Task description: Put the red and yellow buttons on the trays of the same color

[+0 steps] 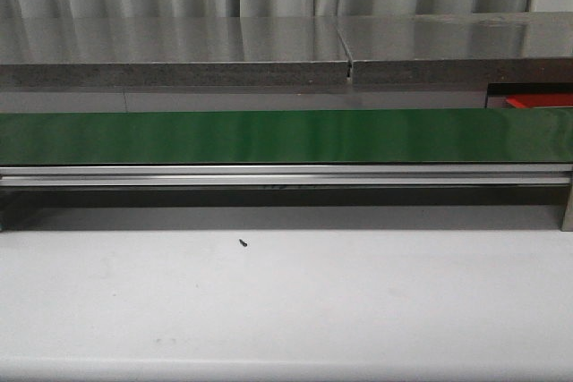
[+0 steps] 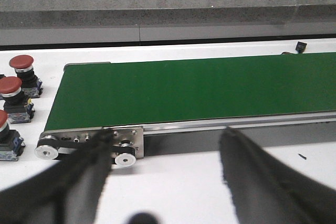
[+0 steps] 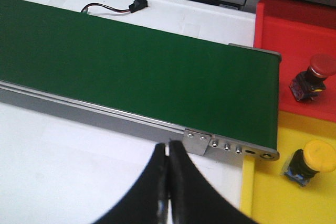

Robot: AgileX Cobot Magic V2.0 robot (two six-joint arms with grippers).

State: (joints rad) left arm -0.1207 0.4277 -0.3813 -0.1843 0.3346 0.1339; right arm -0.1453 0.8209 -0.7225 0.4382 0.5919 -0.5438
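Note:
In the left wrist view three red buttons stand on the white table beside the belt's end: one (image 2: 22,67), one (image 2: 12,95) and one (image 2: 4,135) cut by the frame edge. My left gripper (image 2: 164,139) is open and empty over the white table just before the green conveyor belt (image 2: 199,87). In the right wrist view a red button (image 3: 314,75) lies on the red tray (image 3: 294,24) and a yellow button (image 3: 311,162) lies on the yellow tray (image 3: 273,198). My right gripper (image 3: 169,145) is shut and empty near the belt's end.
The green belt (image 1: 286,136) spans the front view with an aluminium rail below it. A corner of the red tray (image 1: 542,100) shows at the far right. A small dark speck (image 1: 243,241) lies on the white table. A black connector with wires (image 3: 137,3) lies behind the belt.

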